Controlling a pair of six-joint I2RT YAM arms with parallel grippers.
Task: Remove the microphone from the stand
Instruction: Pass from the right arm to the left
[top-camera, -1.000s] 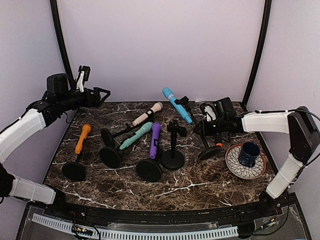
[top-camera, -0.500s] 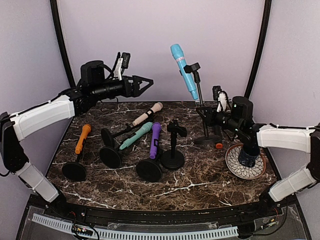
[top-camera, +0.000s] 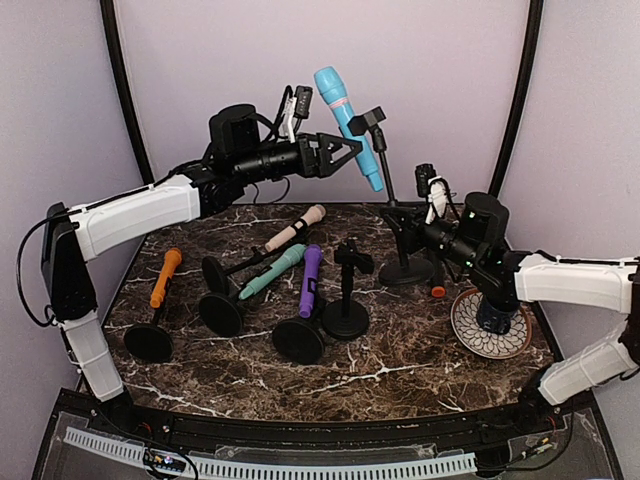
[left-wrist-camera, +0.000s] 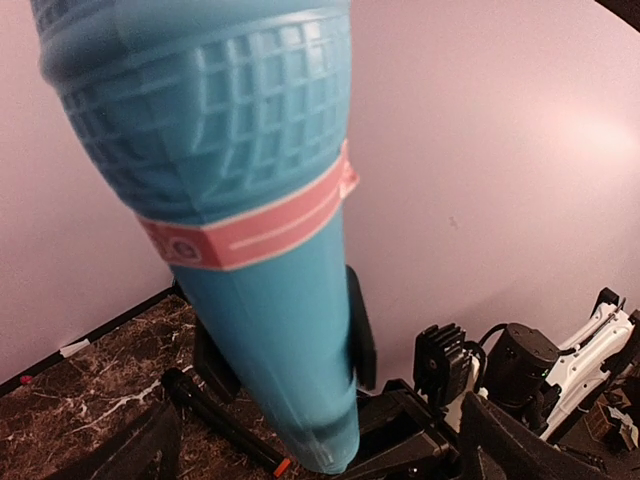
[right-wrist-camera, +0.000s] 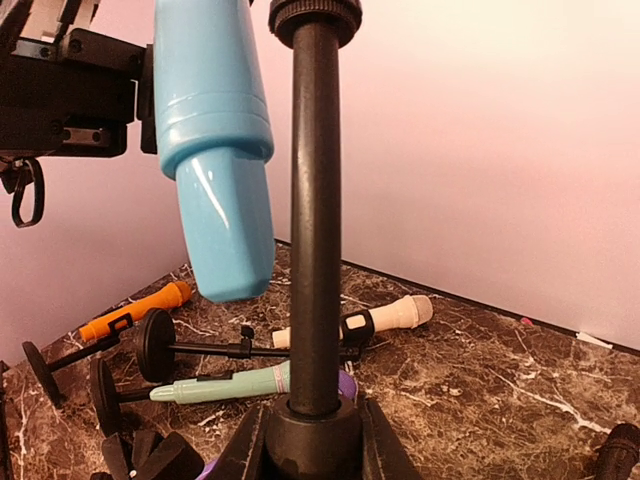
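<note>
While right gripper (top-camera: 418, 236) pinched the stand (top-camera: 392, 200) low down, left gripper (top-camera: 345, 155) hovered spread at the blue mic (top-camera: 345, 115), seated high in its clip (top-camera: 368, 120).
Risk, my guess: a sideways pull vs. a tight clip could tip the stand. Right wrist cam showed the clamp on the stand, top cam showed the gripper there too; left wrist cam showed mic's pink band (left-wrist-camera: 250, 225) close up.

Table (top-camera: 400, 370): dark marble with white veins.
Left side: orange microphone (top-camera: 165, 277), lying flat in its stand.
Middle: cream microphone (top-camera: 295, 228), teal microphone (top-camera: 272, 271), purple microphone (top-camera: 310, 281) — each in a toppled stand, close together; empty stand (top-camera: 347, 290) upright just beside them.
Right side: patterned plate (top-camera: 470, 330); small orange piece (top-camera: 437, 291) — near the tall stand (top-camera: 398, 273).
</note>
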